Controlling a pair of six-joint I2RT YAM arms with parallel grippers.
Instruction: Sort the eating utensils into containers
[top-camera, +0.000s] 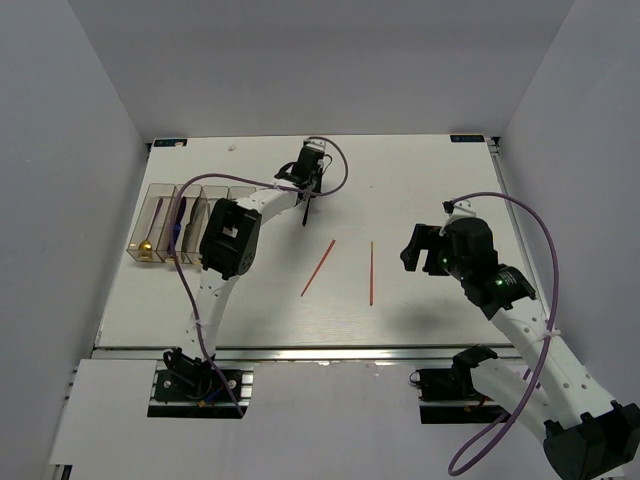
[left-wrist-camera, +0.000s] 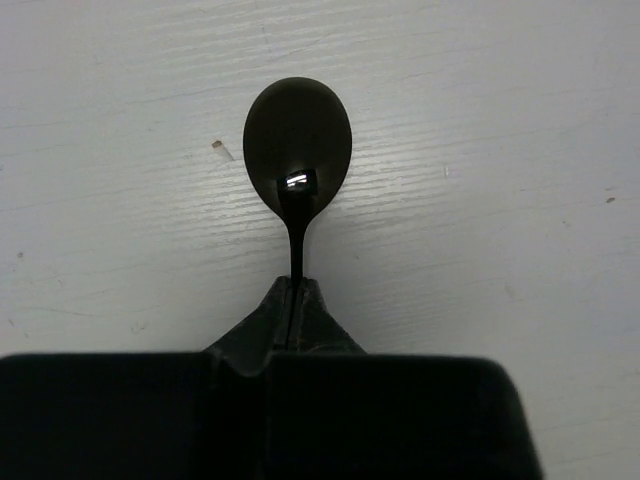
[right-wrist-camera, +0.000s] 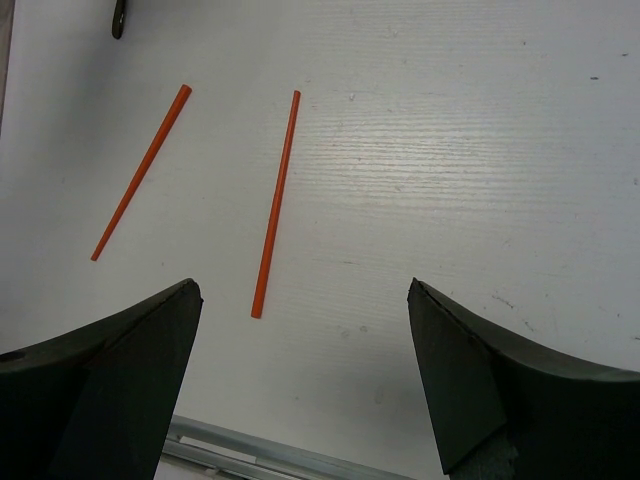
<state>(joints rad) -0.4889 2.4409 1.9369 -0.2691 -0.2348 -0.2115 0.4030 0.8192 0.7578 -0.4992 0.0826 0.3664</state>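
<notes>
Pinching the black spoon (left-wrist-camera: 298, 140) are the left jaws; right jaws spread wide.

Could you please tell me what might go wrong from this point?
The left gripper pinches the spoon only by its thin handle; it could swivel or slip before reaching the bins. The chopsticks lie flat and apart near the open right gripper, so a grasp may skid off or miss.

Bins (top-camera: 158, 205) at table (top-camera: 420, 180) left; spoon (left-wrist-camera: 298, 140) behind 2 chopsticks (top-camera: 318, 268) at centre.
</notes>
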